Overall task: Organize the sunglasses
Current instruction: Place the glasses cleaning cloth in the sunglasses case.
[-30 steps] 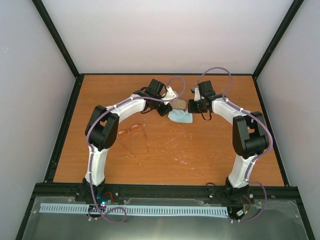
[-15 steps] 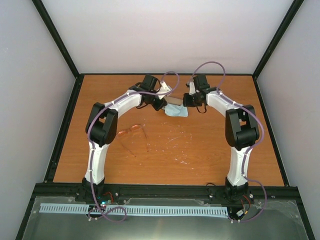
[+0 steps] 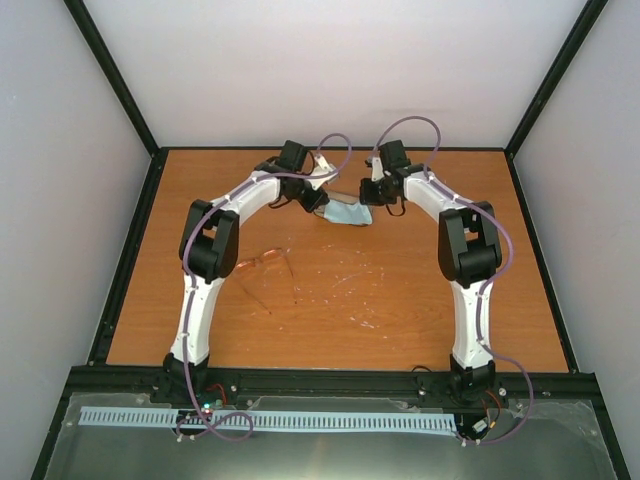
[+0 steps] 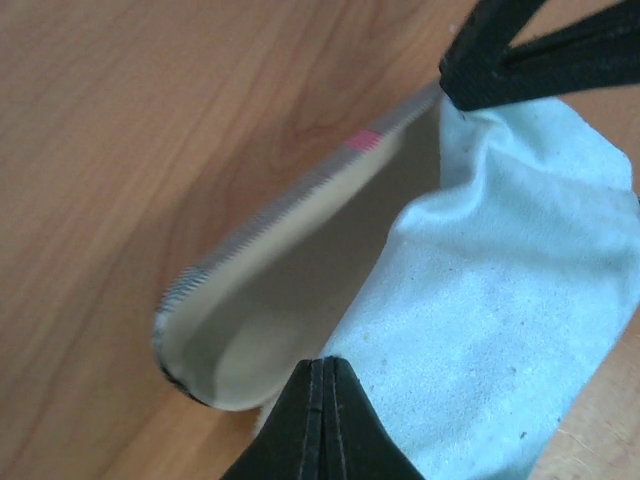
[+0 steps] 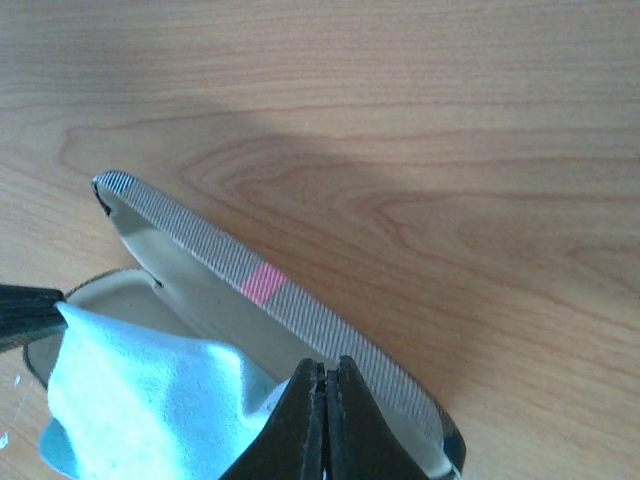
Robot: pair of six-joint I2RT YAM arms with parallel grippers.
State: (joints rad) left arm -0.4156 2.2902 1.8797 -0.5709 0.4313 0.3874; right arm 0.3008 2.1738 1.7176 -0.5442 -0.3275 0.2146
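The sunglasses (image 3: 262, 263), with orange-pink lenses and thin dark arms, lie on the table left of centre, well apart from both grippers. At the far middle, the tan striped case (image 3: 343, 198) (image 4: 290, 300) (image 5: 262, 284) lies open. The light blue cloth (image 3: 352, 214) (image 4: 500, 300) (image 5: 140, 400) hangs over its inside. My left gripper (image 3: 322, 205) (image 4: 325, 368) is shut on one edge of the cloth. My right gripper (image 3: 372, 205) (image 5: 327, 368) is shut on the opposite corner, close against the case's lid.
The wooden table (image 3: 420, 290) is bounded by a black frame (image 3: 130, 260) and pale walls on three sides. Faint white scuffs (image 3: 360, 285) mark the middle of the table. Both arms arch over the table's sides.
Both arms reached farther toward the back wall. The cloth between them went back and slightly left, from the table in front of the case to over the open case.
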